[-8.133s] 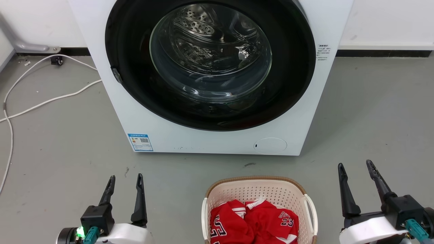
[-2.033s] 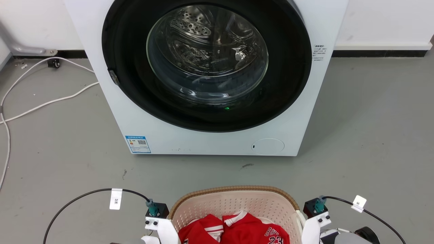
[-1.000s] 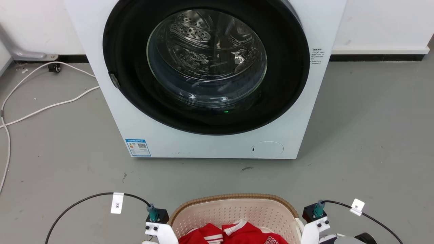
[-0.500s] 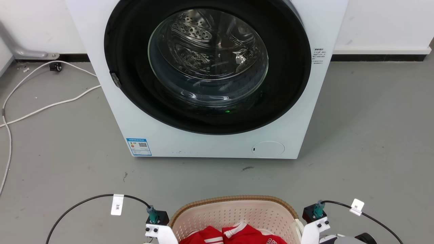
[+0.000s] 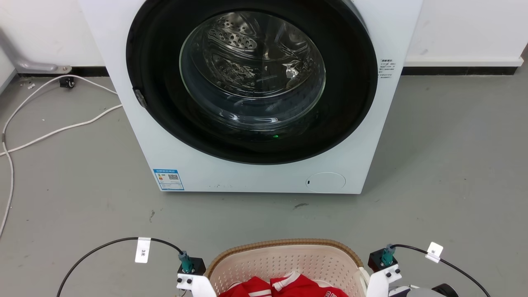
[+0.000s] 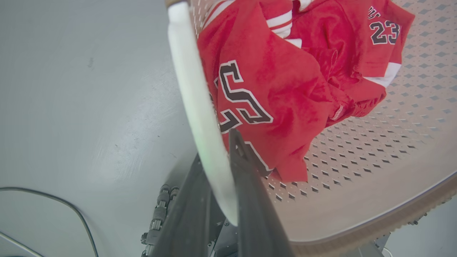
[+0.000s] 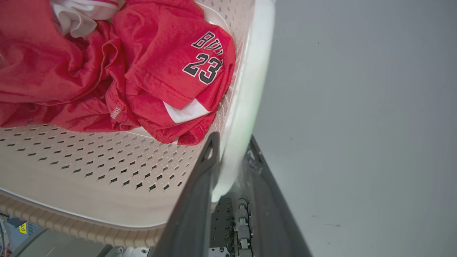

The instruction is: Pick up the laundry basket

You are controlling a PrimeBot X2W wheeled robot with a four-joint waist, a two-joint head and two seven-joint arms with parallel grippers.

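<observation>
Jaws narrow: left gripper (image 6: 216, 146) and right gripper (image 7: 234, 139) each pinch a handle (image 6: 189, 82) of the basket (image 5: 284, 258) before the washer (image 5: 264, 173). The jaws have closed; both grippers are now still.

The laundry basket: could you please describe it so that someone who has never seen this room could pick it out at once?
Start at the big white washing machine against the wall. Just in front of it, far smaller, is the laundry basket. It alone is cream perforated plastic with a brown woven-look rim, and red jerseys numbered 23 lie inside.
</observation>
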